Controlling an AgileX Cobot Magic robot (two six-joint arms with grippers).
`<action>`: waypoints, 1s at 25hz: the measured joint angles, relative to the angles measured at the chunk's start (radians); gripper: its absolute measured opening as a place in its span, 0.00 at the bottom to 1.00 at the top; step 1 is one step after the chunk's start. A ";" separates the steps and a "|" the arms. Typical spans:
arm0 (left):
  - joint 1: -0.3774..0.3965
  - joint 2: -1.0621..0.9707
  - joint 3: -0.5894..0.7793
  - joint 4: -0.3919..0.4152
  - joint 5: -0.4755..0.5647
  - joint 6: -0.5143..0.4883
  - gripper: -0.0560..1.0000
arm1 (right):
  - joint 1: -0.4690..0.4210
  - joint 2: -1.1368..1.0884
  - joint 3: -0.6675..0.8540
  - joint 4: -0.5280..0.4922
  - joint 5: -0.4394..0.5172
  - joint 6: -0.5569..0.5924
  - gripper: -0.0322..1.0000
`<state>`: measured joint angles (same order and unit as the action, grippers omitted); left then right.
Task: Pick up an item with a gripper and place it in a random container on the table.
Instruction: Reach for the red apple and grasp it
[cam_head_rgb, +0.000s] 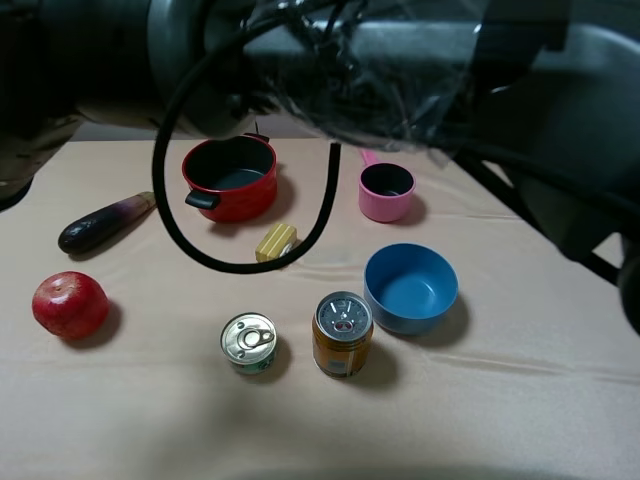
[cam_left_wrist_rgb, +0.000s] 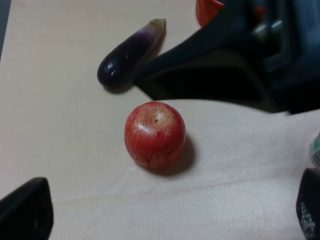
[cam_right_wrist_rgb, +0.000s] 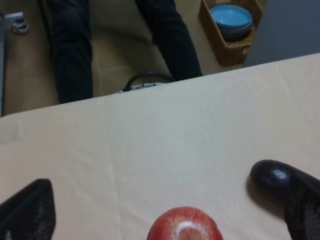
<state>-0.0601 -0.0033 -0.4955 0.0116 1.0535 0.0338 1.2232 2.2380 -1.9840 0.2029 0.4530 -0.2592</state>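
The item (cam_head_rgb: 70, 303), a glossy red fruit, rests on the table (cam_head_rgb: 520, 400) at the left, near the front. The container (cam_head_rgb: 386, 190), a small pink saucepan, stands at the back, right of centre. In the left wrist view my left gripper (cam_left_wrist_rgb: 167, 212) is open, and the item (cam_left_wrist_rgb: 155, 134) lies on the cloth ahead of it, untouched. My right gripper (cam_right_wrist_rgb: 165, 200) is open too, and the item (cam_right_wrist_rgb: 185, 226) shows between its dark fingertips (cam_right_wrist_rgb: 29, 212), apart from both. In the high view the arms are a dark blur and no jaws show.
A purple eggplant (cam_head_rgb: 105, 222) lies just behind the item. A red pot (cam_head_rgb: 230, 177), a yellow block (cam_head_rgb: 276, 241), a blue bowl (cam_head_rgb: 410, 287) and two cans (cam_head_rgb: 249, 342) (cam_head_rgb: 342, 333) fill the middle. A black cable (cam_head_rgb: 175, 215) loops overhead. Beyond the table's left edge are a person's legs (cam_right_wrist_rgb: 72, 50) and a basket (cam_right_wrist_rgb: 232, 30).
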 joint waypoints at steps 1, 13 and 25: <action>0.000 0.000 0.000 0.000 0.000 0.000 0.99 | 0.000 0.008 0.000 0.000 -0.012 0.000 0.70; 0.000 0.000 0.000 0.015 0.000 0.000 0.99 | 0.000 0.133 0.000 -0.008 -0.117 -0.001 0.70; 0.000 0.000 0.000 0.018 0.000 0.000 0.99 | -0.003 0.192 -0.001 -0.008 -0.144 0.008 0.70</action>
<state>-0.0601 -0.0033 -0.4955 0.0298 1.0535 0.0341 1.2204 2.4296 -1.9852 0.1947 0.3089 -0.2511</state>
